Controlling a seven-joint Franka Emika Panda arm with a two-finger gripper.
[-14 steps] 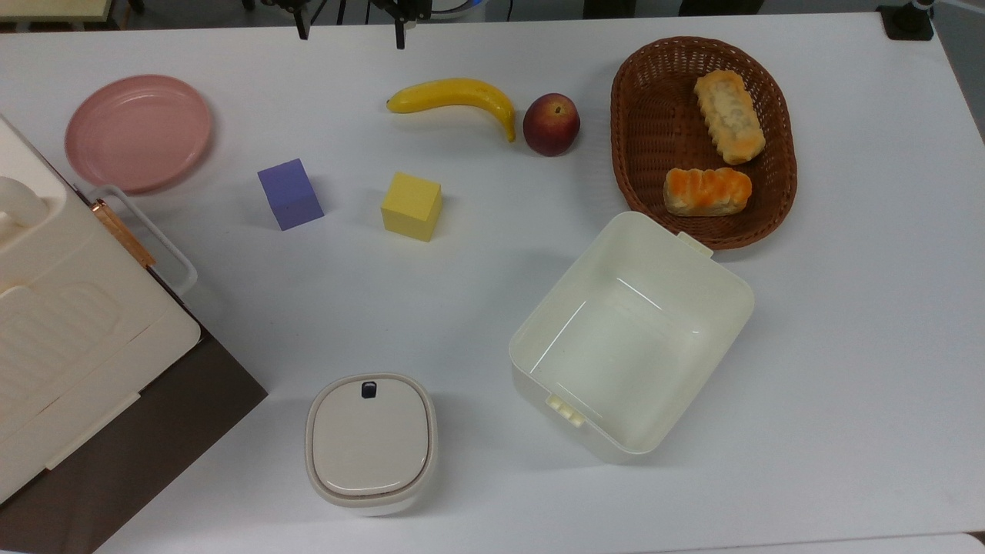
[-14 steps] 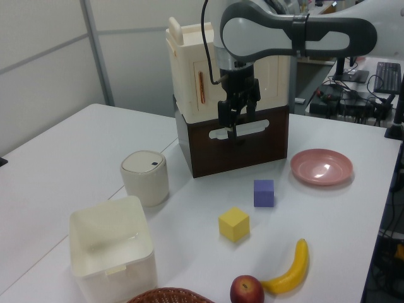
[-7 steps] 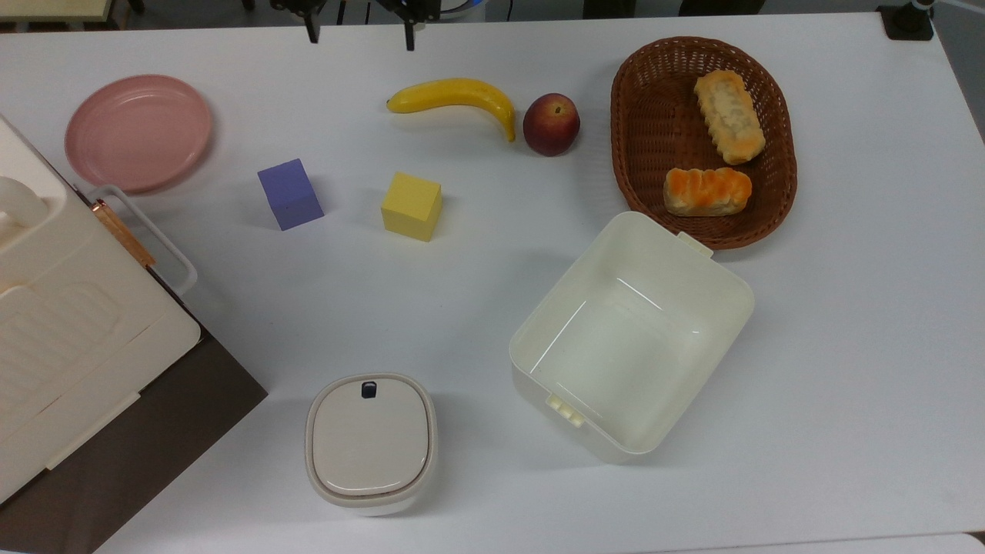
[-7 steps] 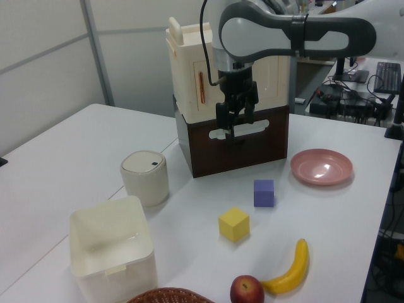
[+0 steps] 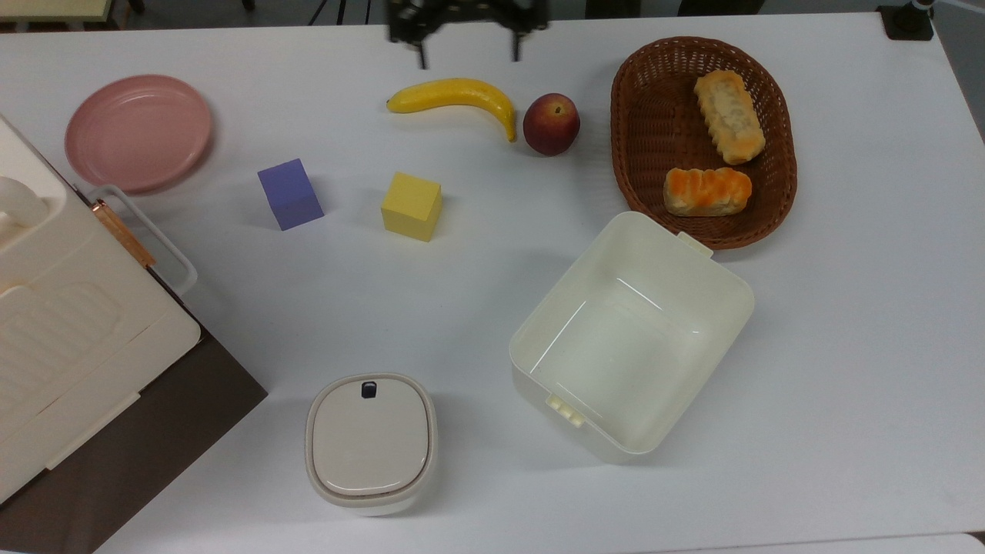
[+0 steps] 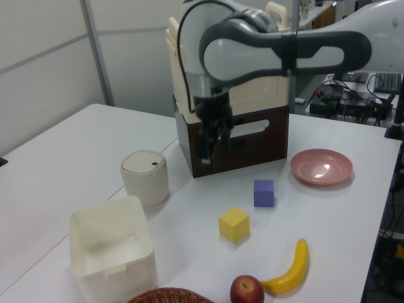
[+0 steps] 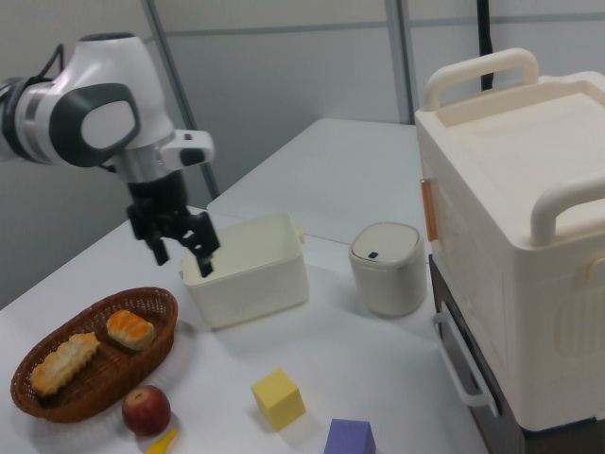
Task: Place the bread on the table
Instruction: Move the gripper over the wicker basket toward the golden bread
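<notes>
The bread is a short orange-crusted loaf lying in the brown wicker basket, on the side nearest the open cream box. In the right view the bread sits at the basket's right end. My gripper hangs open and empty at the far table edge, above the banana and well to the top view's left of the basket. The right view has the gripper high over the table, in front of the cream box. In the left view the gripper is blurred.
A longer, paler loaf shares the basket. A banana and an apple lie left of it. The open cream box, yellow cube, purple cube, pink plate, lidded canister and a big cream case also stand here.
The gripper has swung toward the top view's right, from above the banana's left end to nearer the apple. In the left view it moved left and lower.
</notes>
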